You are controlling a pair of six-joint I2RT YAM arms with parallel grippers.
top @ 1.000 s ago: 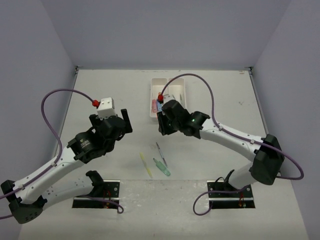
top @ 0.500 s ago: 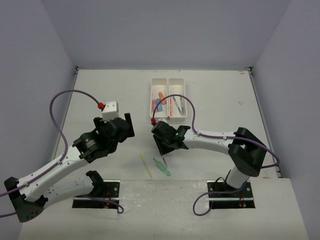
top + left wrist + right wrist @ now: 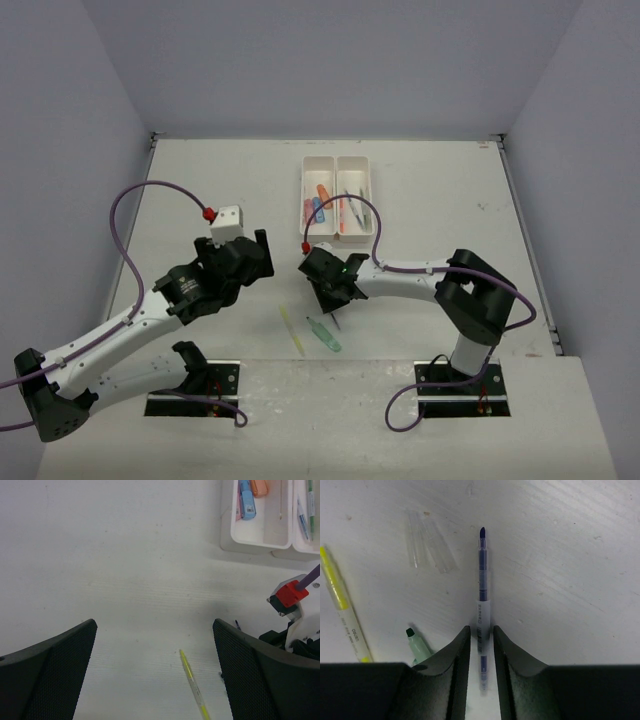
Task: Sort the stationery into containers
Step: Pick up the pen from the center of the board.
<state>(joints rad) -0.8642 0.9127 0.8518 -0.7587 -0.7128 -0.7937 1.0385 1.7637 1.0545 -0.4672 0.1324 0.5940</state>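
While your left gripper (image 3: 154,625) gapes empty, your right gripper (image 3: 481,632), back from the tray (image 3: 336,160), pinches the grey pen (image 3: 481,590) on open table (image 3: 200,190).

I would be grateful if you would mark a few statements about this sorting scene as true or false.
1. The left gripper is open and holds nothing. True.
2. The yellow pen lies in the tray. False: it lies on the table, on the near side by the arms.
3. The right gripper has its fingers on either side of a dark pen that lies on the table. True.
4. Both compartments of the tray are empty. False: the left one holds pink, blue and orange chunky pieces, the right one thin pens.
5. A green marker lies on the table near the yellow pen. True.
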